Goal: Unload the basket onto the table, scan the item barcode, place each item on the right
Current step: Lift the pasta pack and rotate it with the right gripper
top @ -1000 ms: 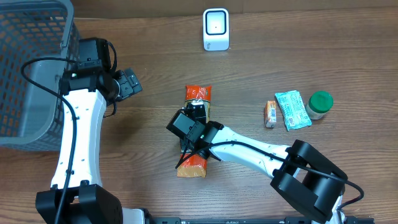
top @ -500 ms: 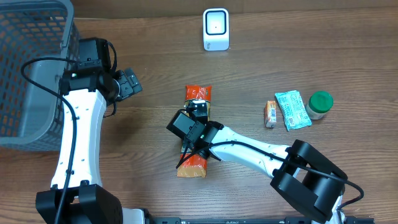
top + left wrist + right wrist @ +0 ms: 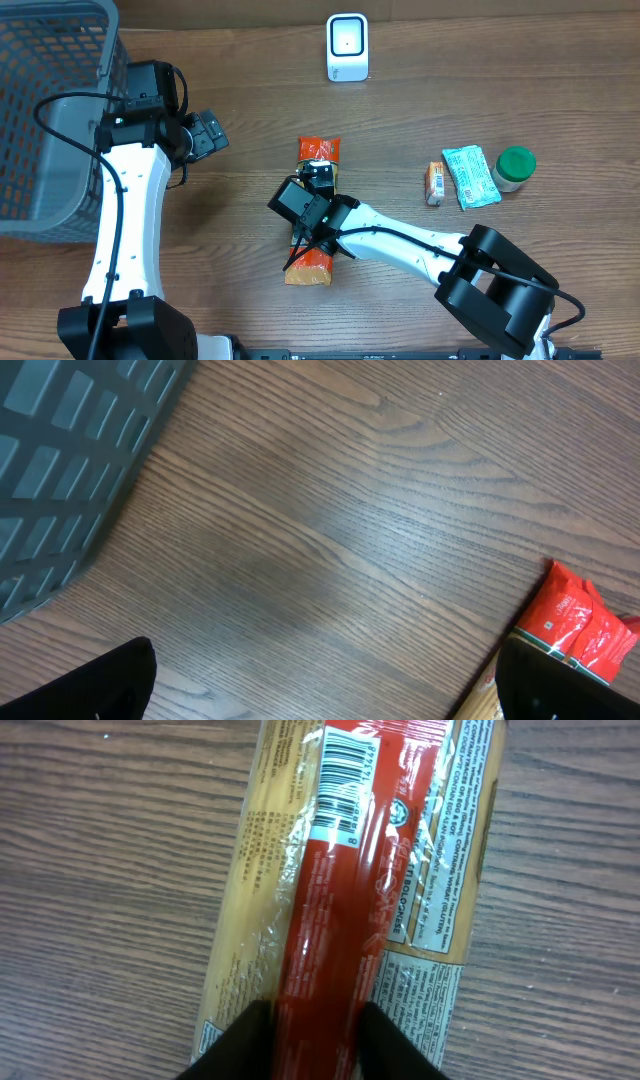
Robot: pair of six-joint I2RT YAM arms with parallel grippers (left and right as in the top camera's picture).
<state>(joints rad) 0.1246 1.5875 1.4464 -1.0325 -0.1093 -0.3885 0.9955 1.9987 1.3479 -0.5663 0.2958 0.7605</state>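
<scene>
A long pasta packet [image 3: 319, 151], red and yellow, lies on the wooden table below the white scanner [image 3: 347, 47]. My right gripper [image 3: 320, 178] sits on top of the packet's middle. In the right wrist view its black fingers [image 3: 240, 1045] pinch the raised red fold of the packet [image 3: 370, 850] from both sides. The barcode [image 3: 343, 785] faces up just beyond the fingers. My left gripper [image 3: 210, 135] hovers open beside the basket, apart from the packet. In the left wrist view the gripper [image 3: 325, 695] holds nothing, and the packet's red end [image 3: 575, 622] shows at the right.
A grey mesh basket [image 3: 50, 110] fills the far left, its wall [image 3: 70, 460] close to my left gripper. At the right lie a small orange packet [image 3: 435, 183], a green-and-white packet [image 3: 470, 176] and a jar with a green lid [image 3: 514, 167].
The right gripper's fingers have drawn slightly closer together over the packet. Neither arm has shifted, and the packet lies where it was.
</scene>
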